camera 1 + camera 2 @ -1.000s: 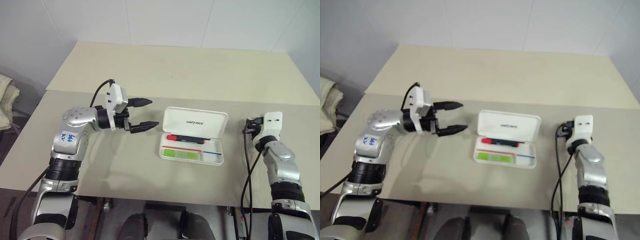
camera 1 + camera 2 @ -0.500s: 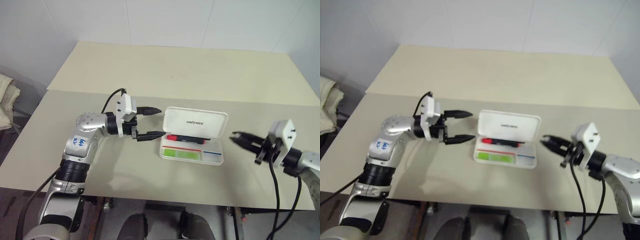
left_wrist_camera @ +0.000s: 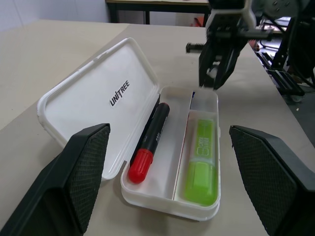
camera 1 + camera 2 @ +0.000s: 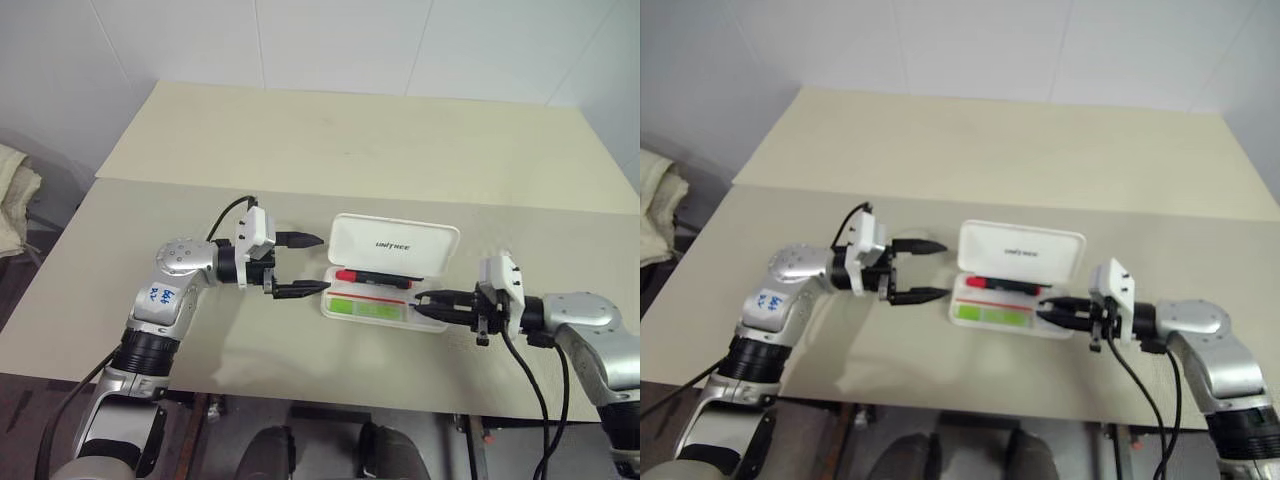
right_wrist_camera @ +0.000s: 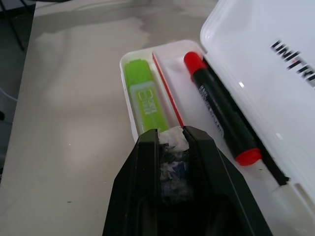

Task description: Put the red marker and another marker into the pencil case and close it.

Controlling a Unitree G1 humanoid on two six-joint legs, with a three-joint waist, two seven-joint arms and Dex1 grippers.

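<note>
The pencil case [image 4: 395, 243] lies open in the middle of the table, its white lid tipped back. Inside it, the red marker [image 4: 375, 277] lies in the far compartment and another marker, the lime-green highlighter [image 4: 372, 309], lies in the near one. My left gripper [image 4: 322, 264] is open and level just off the case's left end, pointing at it. At the case's right end my right gripper [image 4: 425, 304] is shut on something, its tips over the rim beside the highlighter [image 5: 145, 98]. The left wrist view shows the marker [image 3: 150, 142] and the right gripper [image 3: 212, 81].
The case sits on the nearer, greyer part of the table [image 4: 250, 330]; a paler panel [image 4: 360, 140] stretches behind it to the wall. A cream cloth [image 4: 12, 195] lies beyond the table's left edge. A black cable [image 4: 530, 380] hangs from my right wrist.
My right arm has swung in from the far right, turned to point left, and reached the case's right end. The left gripper came lower and closer to the case's left end.
</note>
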